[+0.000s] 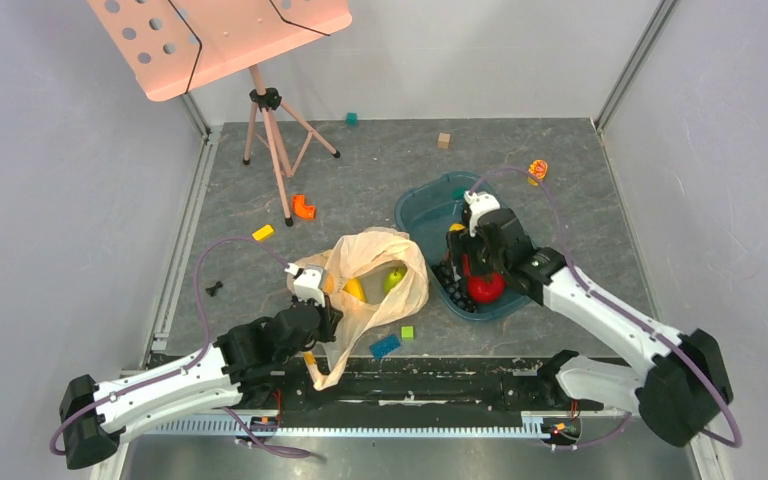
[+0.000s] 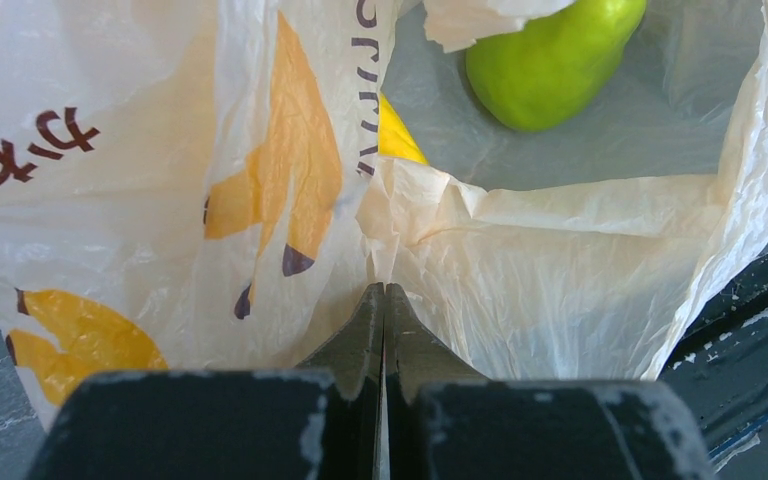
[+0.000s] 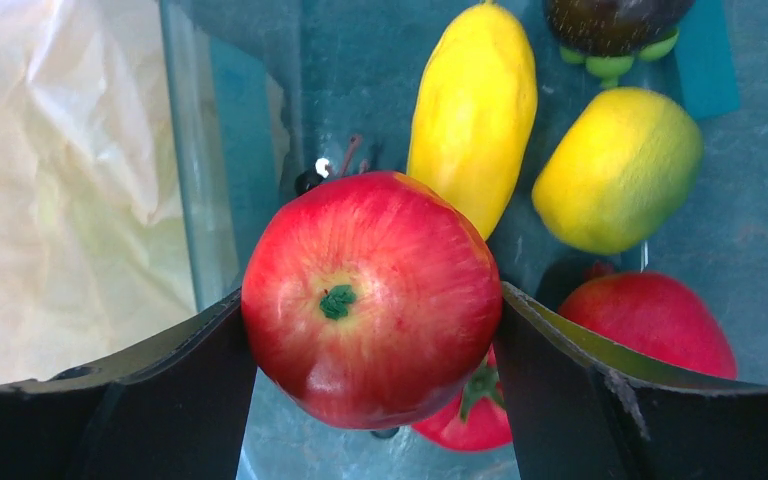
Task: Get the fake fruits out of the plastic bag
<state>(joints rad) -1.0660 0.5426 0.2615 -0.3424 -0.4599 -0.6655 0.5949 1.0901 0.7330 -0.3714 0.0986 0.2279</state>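
The plastic bag [image 1: 370, 262] lies open at table centre, with a green pear [image 1: 394, 279] and a yellow piece [image 1: 355, 290] inside. My left gripper [image 1: 326, 305] is shut on a fold of the bag's near edge [image 2: 385, 290]; the pear [image 2: 550, 55] and yellow piece [image 2: 400, 135] lie beyond it. My right gripper [image 3: 372, 310] is shut on a red apple [image 3: 372, 295], held just above the teal tray [image 3: 250, 150]. The tray also holds a long yellow piece [image 3: 473, 110], a lemon [image 3: 618, 165] and another red fruit [image 3: 655, 320].
The teal tray [image 1: 430, 205] sits right of the bag, with black grapes [image 1: 452, 280] at its near end. A peach music stand [image 1: 220, 40] is at back left. Small blocks lie scattered: orange [image 1: 303, 206], yellow [image 1: 262, 232], green [image 1: 407, 332], blue [image 1: 385, 346].
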